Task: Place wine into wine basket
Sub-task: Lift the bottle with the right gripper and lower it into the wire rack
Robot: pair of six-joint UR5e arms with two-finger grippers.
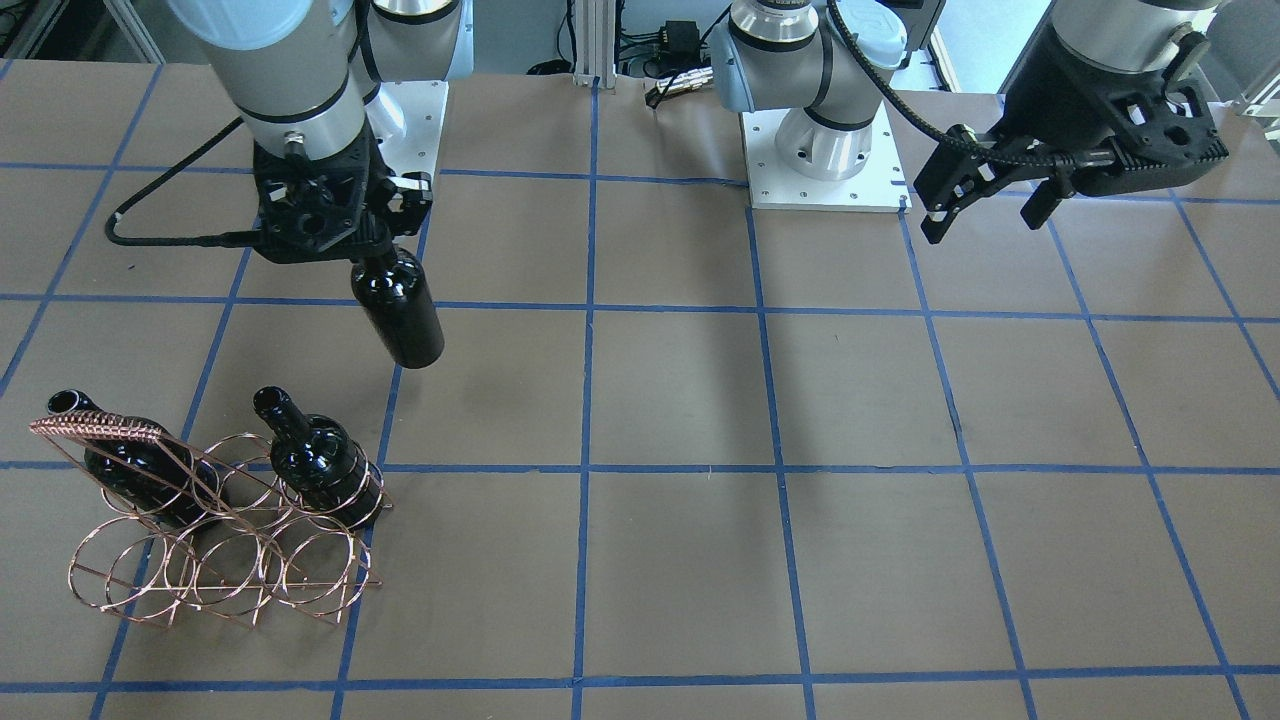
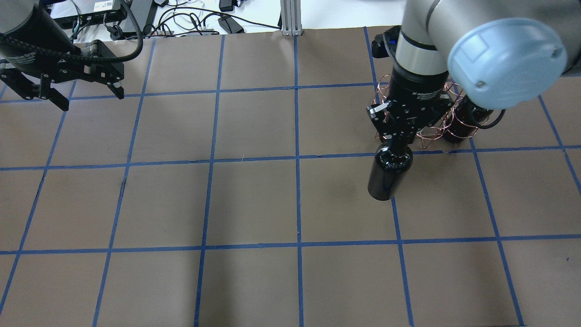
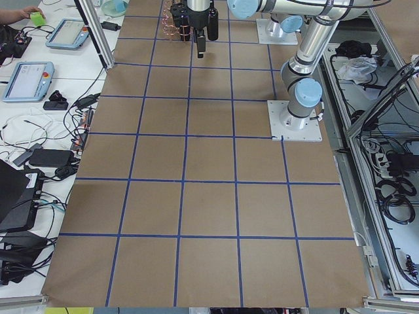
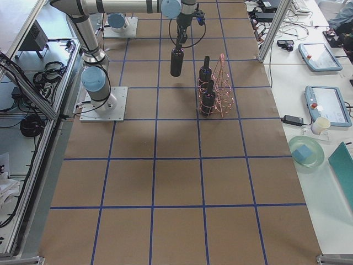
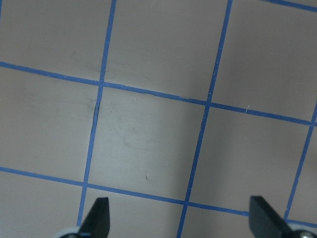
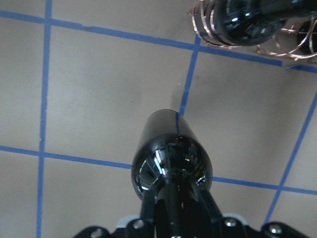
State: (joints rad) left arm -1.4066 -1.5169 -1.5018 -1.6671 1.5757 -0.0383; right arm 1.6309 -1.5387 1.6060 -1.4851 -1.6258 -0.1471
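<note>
Pinching the glossy black glass wine bottle point(image 1: 398, 310) by its neck, aloft near the copper wire-ring basket point(image 1: 150, 590), the right gripper point(image 1: 375, 250) should angle it base-first into the seemingly free middle ring point(image 1: 243, 478); left gripper point(image 1: 985, 205) hangs spread.

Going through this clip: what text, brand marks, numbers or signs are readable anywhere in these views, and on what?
No text can be read.
White lettering on the housing of the right end effector, overhead view: too blurred to read.
White lettering on the black body above the left end effector: too blurred to read.
The wine in the right end effector: no label.
Pendant screen beside the table: too small to read.
</note>
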